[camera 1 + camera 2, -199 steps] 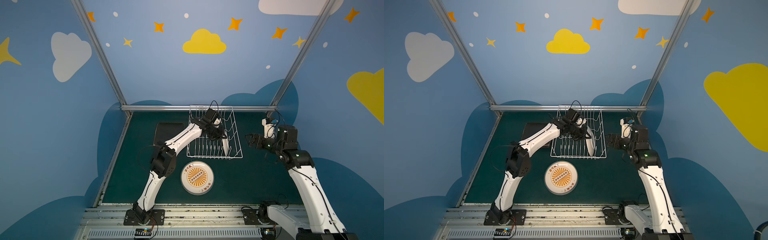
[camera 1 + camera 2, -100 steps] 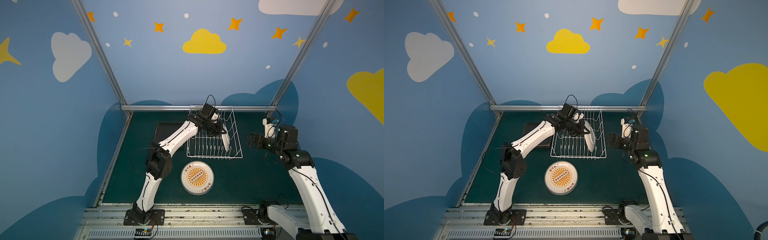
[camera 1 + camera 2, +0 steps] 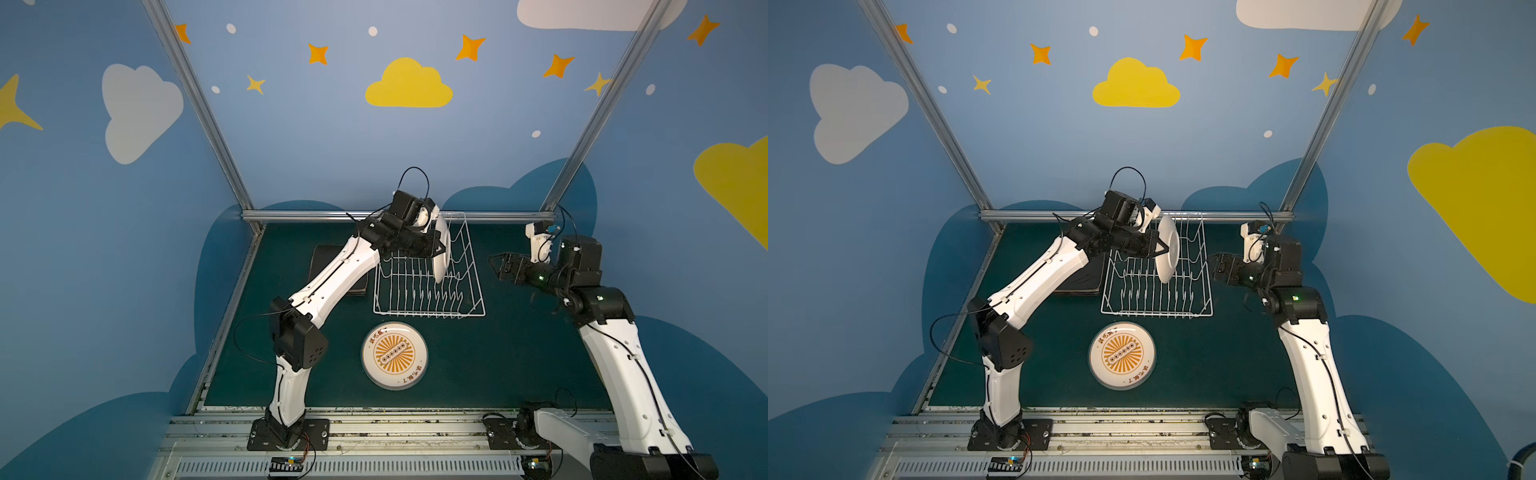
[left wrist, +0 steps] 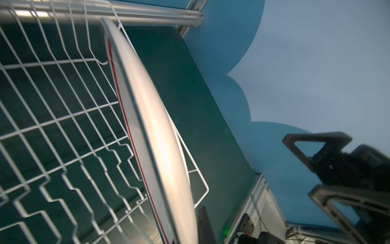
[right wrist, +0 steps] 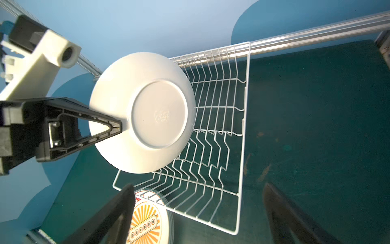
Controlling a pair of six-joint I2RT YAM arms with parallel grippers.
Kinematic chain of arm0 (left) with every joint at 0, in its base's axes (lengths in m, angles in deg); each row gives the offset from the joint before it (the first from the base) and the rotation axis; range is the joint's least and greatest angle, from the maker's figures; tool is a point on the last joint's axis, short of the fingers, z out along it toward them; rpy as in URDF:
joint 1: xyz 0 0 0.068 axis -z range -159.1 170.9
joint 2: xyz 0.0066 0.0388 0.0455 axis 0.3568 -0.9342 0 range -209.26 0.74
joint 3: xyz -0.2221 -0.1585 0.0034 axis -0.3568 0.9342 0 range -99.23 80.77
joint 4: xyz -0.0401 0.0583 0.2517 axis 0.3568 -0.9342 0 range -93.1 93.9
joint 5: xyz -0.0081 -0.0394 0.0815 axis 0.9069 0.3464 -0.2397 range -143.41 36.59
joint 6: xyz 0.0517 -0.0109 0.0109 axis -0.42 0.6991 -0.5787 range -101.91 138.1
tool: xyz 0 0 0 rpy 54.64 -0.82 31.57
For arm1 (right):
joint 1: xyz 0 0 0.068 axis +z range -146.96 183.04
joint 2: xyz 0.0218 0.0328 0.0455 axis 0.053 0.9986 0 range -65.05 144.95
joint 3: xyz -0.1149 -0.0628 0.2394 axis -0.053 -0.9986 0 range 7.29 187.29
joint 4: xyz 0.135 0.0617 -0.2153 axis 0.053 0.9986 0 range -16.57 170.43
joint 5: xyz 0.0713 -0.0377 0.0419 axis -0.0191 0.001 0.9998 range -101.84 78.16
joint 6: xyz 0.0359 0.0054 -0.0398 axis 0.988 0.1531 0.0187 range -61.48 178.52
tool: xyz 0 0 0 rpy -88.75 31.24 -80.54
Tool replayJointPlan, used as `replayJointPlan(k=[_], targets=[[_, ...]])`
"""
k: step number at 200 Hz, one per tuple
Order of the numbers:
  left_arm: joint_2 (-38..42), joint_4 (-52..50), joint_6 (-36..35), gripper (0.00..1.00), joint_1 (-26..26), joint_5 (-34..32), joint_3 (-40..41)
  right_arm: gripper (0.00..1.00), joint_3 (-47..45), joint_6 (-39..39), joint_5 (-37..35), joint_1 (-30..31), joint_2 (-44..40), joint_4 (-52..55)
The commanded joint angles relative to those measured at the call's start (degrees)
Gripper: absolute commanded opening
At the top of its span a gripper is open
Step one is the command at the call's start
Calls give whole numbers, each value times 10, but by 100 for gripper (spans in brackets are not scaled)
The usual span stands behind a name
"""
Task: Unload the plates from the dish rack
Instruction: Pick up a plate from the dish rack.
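Gripping a round white plate [image 5: 160,114] by its rim, the left gripper [image 5: 118,127] is clamped tight and holds it on edge over the white wire dish rack [image 3: 428,299]; whether its lower edge touches the wires is unclear. At 3 o'clock of the rack hangs the right gripper [image 3: 494,264] — jaws spread wide, holding nothing; at 6 o'clock an orange sunburst plate [image 3: 394,356] lies flat on the green table [image 3: 519,353]; at 9 o'clock, dark squared plates [image 3: 320,266] — partly under the left arm.
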Motion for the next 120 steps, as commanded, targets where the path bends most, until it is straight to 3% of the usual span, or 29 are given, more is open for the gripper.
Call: replayJointPlan(k=[1, 18, 101, 120], targets=[[49, 12, -130, 3, -2, -47, 19, 94, 28, 33, 45, -2, 16, 17], [82, 48, -186, 3, -2, -85, 73, 94, 28, 60, 60, -3, 22, -2], [231, 199, -487, 3, 15, -137, 324, 94, 38, 186, 107, 4, 60, -65], [262, 244, -557, 3, 29, -178, 382, 94, 40, 208, 117, 12, 72, -73]])
